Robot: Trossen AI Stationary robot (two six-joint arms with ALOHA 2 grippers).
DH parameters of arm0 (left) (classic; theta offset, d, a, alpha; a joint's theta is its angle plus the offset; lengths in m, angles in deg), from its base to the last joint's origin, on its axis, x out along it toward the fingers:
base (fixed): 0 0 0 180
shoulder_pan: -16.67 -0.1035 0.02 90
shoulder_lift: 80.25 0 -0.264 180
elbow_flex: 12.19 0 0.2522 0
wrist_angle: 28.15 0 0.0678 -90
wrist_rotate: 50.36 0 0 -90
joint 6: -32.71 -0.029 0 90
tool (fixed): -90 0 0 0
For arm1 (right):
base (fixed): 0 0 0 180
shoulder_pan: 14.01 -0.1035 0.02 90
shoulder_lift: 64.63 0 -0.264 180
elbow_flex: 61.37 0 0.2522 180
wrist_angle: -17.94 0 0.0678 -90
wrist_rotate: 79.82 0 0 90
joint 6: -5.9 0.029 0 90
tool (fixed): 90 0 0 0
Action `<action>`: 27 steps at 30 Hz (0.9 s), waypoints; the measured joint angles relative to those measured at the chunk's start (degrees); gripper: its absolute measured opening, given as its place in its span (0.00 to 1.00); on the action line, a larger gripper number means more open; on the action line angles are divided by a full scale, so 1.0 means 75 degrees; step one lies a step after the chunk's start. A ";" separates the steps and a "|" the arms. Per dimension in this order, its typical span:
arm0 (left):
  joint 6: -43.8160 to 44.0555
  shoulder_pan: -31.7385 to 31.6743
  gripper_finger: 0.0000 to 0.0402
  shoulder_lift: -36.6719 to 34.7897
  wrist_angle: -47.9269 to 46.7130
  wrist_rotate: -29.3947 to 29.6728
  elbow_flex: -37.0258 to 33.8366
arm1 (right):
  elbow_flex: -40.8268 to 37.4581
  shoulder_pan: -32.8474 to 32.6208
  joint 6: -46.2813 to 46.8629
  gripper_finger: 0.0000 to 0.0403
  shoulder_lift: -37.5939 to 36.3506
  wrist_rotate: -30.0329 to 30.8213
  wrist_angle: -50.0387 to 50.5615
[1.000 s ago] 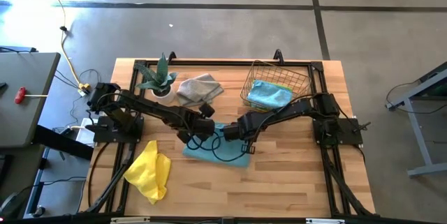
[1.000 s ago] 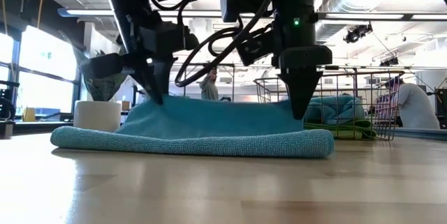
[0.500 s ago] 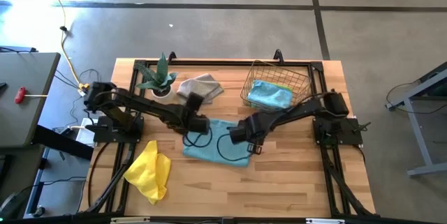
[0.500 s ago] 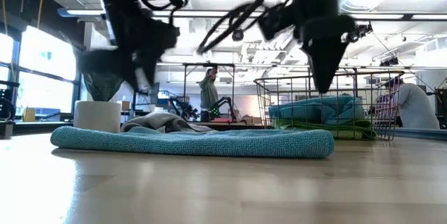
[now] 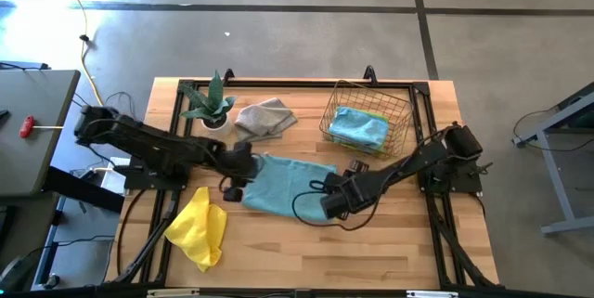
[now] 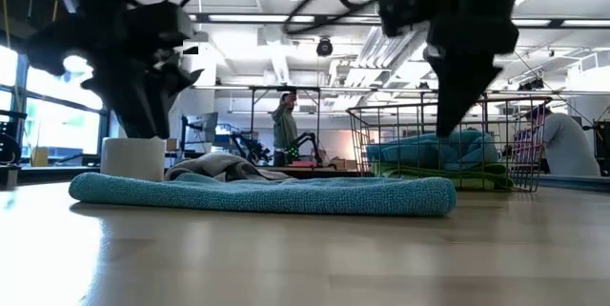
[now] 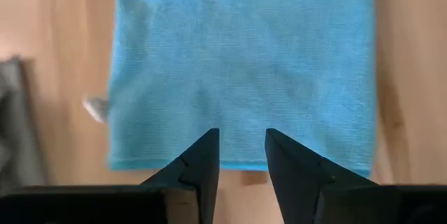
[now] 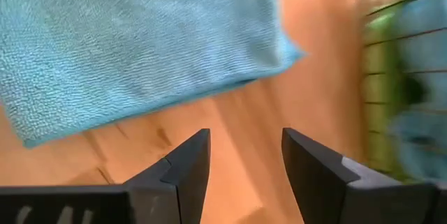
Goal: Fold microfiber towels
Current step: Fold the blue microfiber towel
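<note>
A yellow towel (image 5: pixel 199 226) lies crumpled near the front left corner of the wooden table (image 5: pixel 390 252), nearest the front edge in the high view. Behind it, around the middle of the table, a light blue towel (image 5: pixel 286 185) lies folded flat, its doubled edge showing as a low band in the low view (image 6: pixel 262 193). The left gripper (image 5: pixel 228 183) is above the table just beside the towel's left edge, its fingers (image 7: pixel 204 161) parted with a narrow gap and nothing between them, pointing at the towel (image 7: pixel 241 70). The right gripper (image 5: pixel 328 207) hangs over bare wood just off the towel's right edge, its fingers (image 8: pixel 187 168) spread apart and empty; the towel (image 8: pixel 133 49) lies just beyond its fingertips. Farther back, a grey towel (image 5: pixel 264 117) lies bunched near the rear edge, with a small potted plant (image 5: pixel 209 103) in a white pot just to its left. At the rear right stands a wire basket (image 5: pixel 364 114) holding another light blue towel (image 5: pixel 358 126) on top of a lime green one (image 6: pixel 424 171). Beyond the table, in the low view, a person (image 6: pixel 285 123) stands in the room.
</note>
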 joint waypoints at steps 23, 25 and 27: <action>0.0918 0.0844 0.25 0.1406 0.4918 0.0833 -0.2230 | -0.5749 0.0458 0.4293 0.42 -0.1820 -0.0397 -0.8686; 0.1001 0.0844 0.25 0.1654 0.5243 0.0845 -0.2238 | -0.5752 0.0612 0.4419 0.42 -0.1782 -0.0637 -0.8689; 0.1182 0.0844 0.25 0.1857 0.5594 0.0839 -0.2229 | -0.5746 0.0747 0.4514 0.42 -0.1679 -0.0860 -0.8873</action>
